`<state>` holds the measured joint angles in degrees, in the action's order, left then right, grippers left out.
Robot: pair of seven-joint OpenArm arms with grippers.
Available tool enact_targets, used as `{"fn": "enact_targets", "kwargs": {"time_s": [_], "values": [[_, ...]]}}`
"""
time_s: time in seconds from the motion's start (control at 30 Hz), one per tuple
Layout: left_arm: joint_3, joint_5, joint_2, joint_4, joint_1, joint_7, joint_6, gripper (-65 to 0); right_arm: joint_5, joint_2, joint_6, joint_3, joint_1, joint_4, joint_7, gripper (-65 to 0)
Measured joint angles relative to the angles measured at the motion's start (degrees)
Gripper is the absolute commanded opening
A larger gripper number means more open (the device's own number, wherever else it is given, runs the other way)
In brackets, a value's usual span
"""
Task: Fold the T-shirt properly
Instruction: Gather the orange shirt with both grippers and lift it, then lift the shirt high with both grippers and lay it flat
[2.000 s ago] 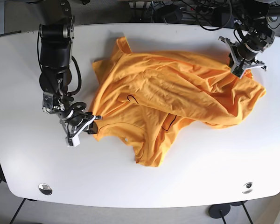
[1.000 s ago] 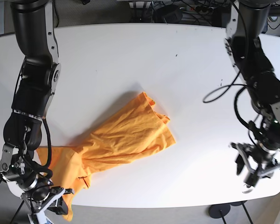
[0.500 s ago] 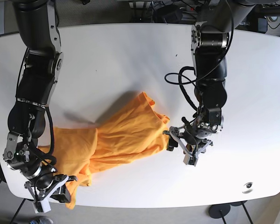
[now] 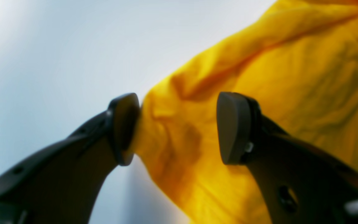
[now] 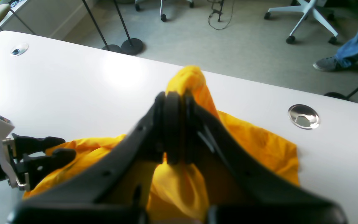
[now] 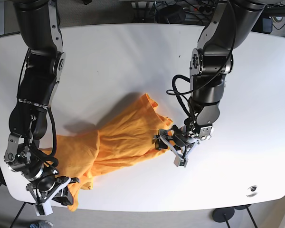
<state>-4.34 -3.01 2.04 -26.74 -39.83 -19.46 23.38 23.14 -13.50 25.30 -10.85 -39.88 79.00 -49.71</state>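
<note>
Left wrist view: my left fingers [image 4: 233, 127] stand apart astride the T-shirt [image 4: 259, 102] edge; right fingers [image 5: 174, 130] clamp cloth; next, close and spread.

T-shirt [image 6: 118, 142] between both claws

Far half of table [image 6: 133, 52] bare white surface — wide passage between both arms. Orange T-shirt [image 6: 123, 142] bunched diagonally across near middle, blocks low path there. Left gripper [image 6: 170, 148] at shirt's right edge, jaws apart, cloth filling gap between pads [image 4: 233, 127]. Right gripper [image 6: 54, 194] at near left table edge, jaws pressed together on shirt corner. Near right of table bare except metal grommet [image 6: 251, 191] — second grommet [image 5: 303, 116] beside cloth in right wrist view.
</note>
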Motion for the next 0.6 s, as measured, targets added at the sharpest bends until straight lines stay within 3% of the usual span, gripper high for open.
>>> {"fn": "enact_targets", "kwargs": {"time_s": [0.07, 0.13, 0.17, 0.2, 0.37, 0.5, 0.6], "values": [[-0.15, -0.61, -0.02, -0.17, 0.83, -0.63, 3.45, -32.9, 0.00, -0.04, 0.00, -0.04, 0.00, 0.02, 0.00, -63.1], [-0.17, -1.46, -0.13, -0.28, 1.97, -0.15, 4.66, -49.4, 0.04, 0.00, 0.00, -0.04, -0.02, 0.00, 0.07, -63.1], [-0.17, -2.10, -0.55, -0.31, 2.67, 0.22, 5.03, -62.8, 0.02, -0.02, 0.00, -0.04, 0.00, 0.00, 0.07, -63.1], [-0.15, -2.51, -1.38, -0.31, 2.86, 0.20, 5.95, -64.9, 0.02, -0.17, 0.00, -0.04, 0.00, 0.02, 0.15, -63.1], [-0.11, 0.28, -3.80, -11.76, 6.08, -6.03, 4.96, -64.4, 0.00, -0.31, 0.02, -0.04, 0.00, -0.04, 2.56, -63.1], [-0.11, 1.70, -6.43, -27.76, 8.13, -15.74, 4.50, -64.4, -0.37, -0.33, 0.00, 0.09, 0.02, -0.35, 4.17, -63.1], [0.07, 1.16, -7.41, -37.53, 4.59, -18.05, 4.57, -64.4, -0.76, -0.39, 0.17, 0.35, -1.36, -3.72, 6.12, -63.1]]}}
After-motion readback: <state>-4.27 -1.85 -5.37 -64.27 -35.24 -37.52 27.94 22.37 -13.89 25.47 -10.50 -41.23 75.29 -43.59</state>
